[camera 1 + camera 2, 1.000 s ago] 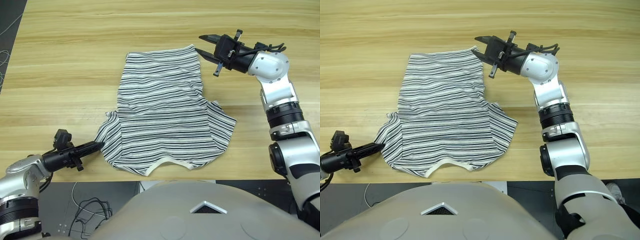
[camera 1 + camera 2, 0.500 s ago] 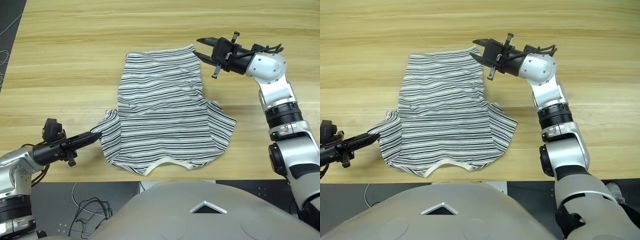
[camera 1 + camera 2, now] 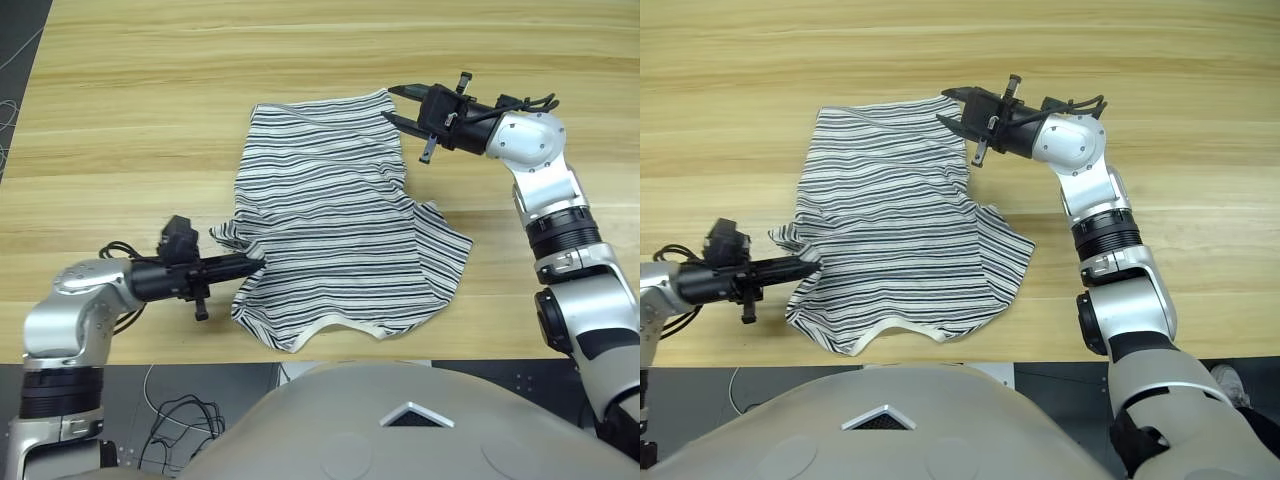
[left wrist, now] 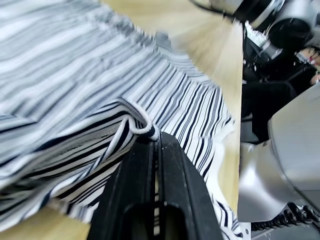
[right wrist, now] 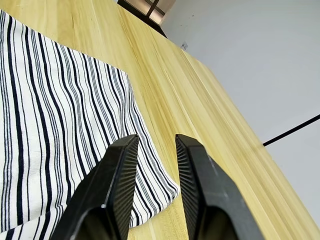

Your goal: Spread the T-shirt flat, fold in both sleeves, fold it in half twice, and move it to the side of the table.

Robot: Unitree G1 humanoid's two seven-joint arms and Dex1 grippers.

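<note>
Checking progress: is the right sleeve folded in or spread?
Spread: the right sleeve sticks out from the shirt, flat on the table.

The left pincer (image 4: pixel 156 141), its 2 black fingers (image 4: pixel 134 172) pressed together, grips the rolled white hem of the striped T-shirt (image 4: pixel 70 60), which lies rumpled across the wooden tabletop (image 4: pixel 212 47).

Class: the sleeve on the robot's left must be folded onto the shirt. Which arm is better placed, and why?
Left. The left gripper is shut on that sleeve, right at the T-shirt body's edge. The right gripper hangs open over the far right corner, well away from it.
</note>
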